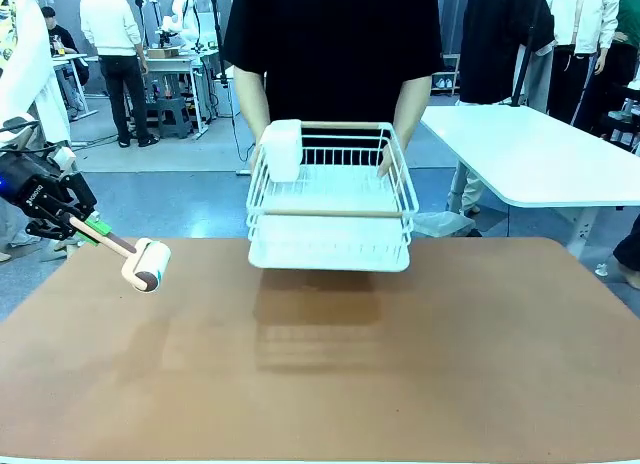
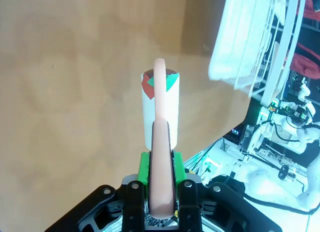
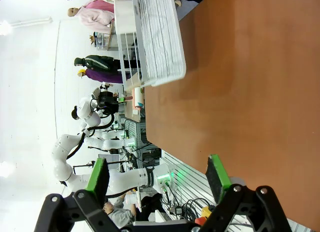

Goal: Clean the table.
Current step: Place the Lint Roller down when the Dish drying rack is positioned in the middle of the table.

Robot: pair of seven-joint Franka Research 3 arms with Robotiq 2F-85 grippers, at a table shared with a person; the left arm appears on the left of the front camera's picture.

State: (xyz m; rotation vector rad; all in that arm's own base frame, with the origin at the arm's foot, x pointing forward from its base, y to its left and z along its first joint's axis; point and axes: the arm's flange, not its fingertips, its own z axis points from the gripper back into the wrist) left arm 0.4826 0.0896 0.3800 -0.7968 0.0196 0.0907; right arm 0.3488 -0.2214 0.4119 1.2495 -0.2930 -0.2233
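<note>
Gripping a lint roller by its handle, my left gripper is clamped tight (green pads hug the stem), the roll hanging just ahead of it over the tabletop. My right gripper stands spread apart, bare tabletop beyond. Farther ahead, a person's hands hold a white wire dish rack.

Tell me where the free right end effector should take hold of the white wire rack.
Probably by the near wooden rail of the rack, coming from the robot's side. It is a thin straight bar facing the robot, and the person's hands hold the far end.
</note>
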